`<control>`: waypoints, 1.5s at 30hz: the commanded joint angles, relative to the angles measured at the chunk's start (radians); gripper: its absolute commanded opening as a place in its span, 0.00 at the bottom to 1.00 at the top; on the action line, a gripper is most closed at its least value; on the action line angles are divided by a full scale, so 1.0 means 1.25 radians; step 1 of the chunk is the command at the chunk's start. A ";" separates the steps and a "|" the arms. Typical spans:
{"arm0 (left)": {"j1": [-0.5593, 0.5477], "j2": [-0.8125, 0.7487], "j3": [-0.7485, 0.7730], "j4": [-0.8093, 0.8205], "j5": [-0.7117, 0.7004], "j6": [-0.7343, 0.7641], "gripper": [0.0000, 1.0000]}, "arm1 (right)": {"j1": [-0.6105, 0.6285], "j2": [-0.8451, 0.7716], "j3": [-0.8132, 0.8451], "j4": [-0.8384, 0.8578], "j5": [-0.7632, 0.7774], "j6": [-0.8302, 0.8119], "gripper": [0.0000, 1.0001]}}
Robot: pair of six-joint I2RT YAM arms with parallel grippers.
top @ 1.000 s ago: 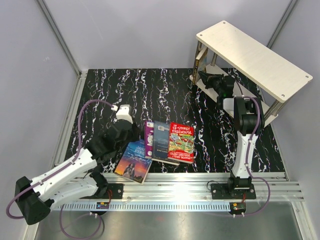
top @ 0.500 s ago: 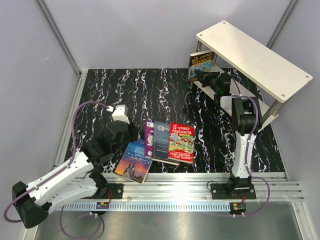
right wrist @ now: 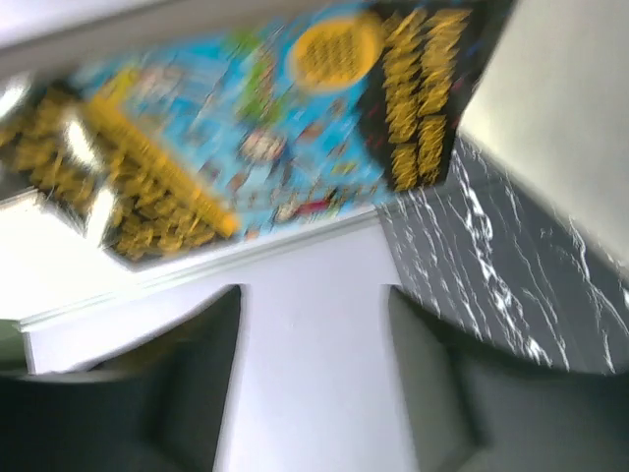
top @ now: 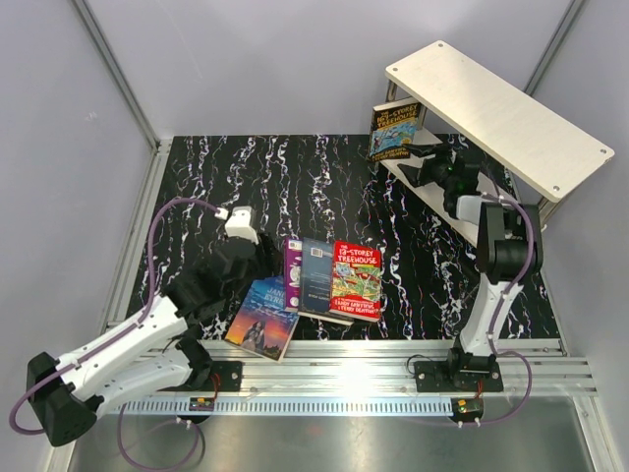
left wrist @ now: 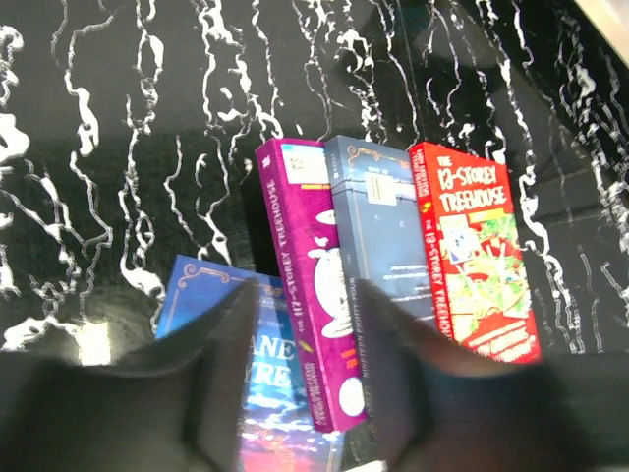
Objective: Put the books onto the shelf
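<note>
Lettering is showing clearest on the red book (left wrist: 472, 256), whose cover is reading "THE 13-STOREY TREEHOUSE". Just beside it, the grey-blue book (left wrist: 378, 236) is carrying spine print too small to make out. The purple book (left wrist: 310, 285) is showing "THE 117-STOREY TREEHOUSE" along its spine. The blue-orange book (left wrist: 206, 295) is giving only "ANE" and "RE". All four are lying flat on the counter (top: 295, 177). The left fingers (left wrist: 211, 383) are hanging over them, parted narrowly and gripping nothing, with the purple book's near end showing in the gap. The blue-yellow book (top: 395, 130), its yellow title blurred, is standing upright on the lower board of the shelf (top: 501, 108), at the end toward the counter's middle. The right fingers (right wrist: 197, 383) are standing wide and empty just short of it, with the pale wall showing between them.
</note>
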 commanded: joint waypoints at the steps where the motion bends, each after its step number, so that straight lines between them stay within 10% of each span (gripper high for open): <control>1: -0.003 0.012 0.005 0.075 0.009 0.019 0.62 | 0.004 -0.169 -0.025 -0.132 -0.072 -0.150 0.73; 2: -0.003 0.019 0.005 0.094 0.018 0.019 0.98 | 0.004 -0.190 -0.036 -0.157 -0.093 -0.171 0.75; 22: -0.008 0.430 0.122 0.349 0.446 -0.061 0.99 | 0.084 -0.734 -0.564 -0.580 -0.114 -0.437 0.80; 30: -0.070 0.602 0.175 0.336 0.450 -0.078 0.99 | 0.085 -0.854 -0.685 -0.667 -0.099 -0.468 0.78; 40: -0.081 0.645 0.199 0.105 0.288 -0.088 0.99 | 0.163 -0.830 -0.756 -0.655 -0.046 -0.471 0.58; 45: -0.080 0.687 0.169 0.162 0.379 -0.108 0.99 | 0.213 -0.716 -0.768 -0.567 -0.018 -0.464 0.52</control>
